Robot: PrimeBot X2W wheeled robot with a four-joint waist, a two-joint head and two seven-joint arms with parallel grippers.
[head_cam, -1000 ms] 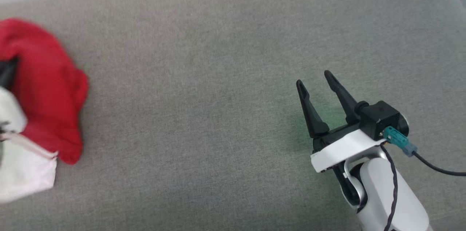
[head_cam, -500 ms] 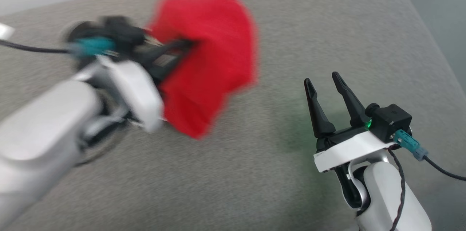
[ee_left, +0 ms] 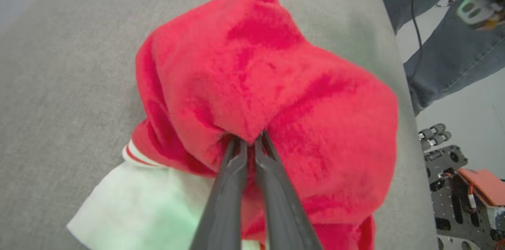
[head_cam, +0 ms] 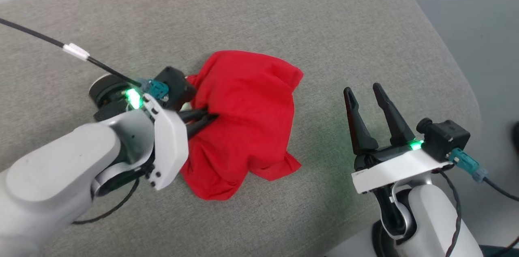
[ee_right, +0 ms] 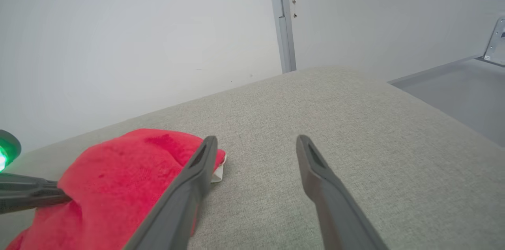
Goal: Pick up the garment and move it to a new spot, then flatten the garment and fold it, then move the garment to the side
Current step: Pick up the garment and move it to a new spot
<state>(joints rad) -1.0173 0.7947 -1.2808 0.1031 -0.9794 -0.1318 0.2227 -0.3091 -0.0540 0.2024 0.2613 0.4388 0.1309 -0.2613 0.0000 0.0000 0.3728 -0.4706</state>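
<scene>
Robot lab, grey cushion (head_cam: pixel 284 13), bare wall (ee_right: pixel 118 45), loose robot hardware (ee_left: pixel 446 161)

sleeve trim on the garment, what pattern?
The trim is red-and-white striped, edging the white sleeve; clearest in the left wrist view.

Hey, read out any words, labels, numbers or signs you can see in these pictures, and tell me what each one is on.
No text can be read in these views.
Red T-shirt: bunched in the shut left gripper; the cloth facing the cameras is plain red, with a plain white sleeve.
White tag on the black cable: no marks can be made out.
</scene>
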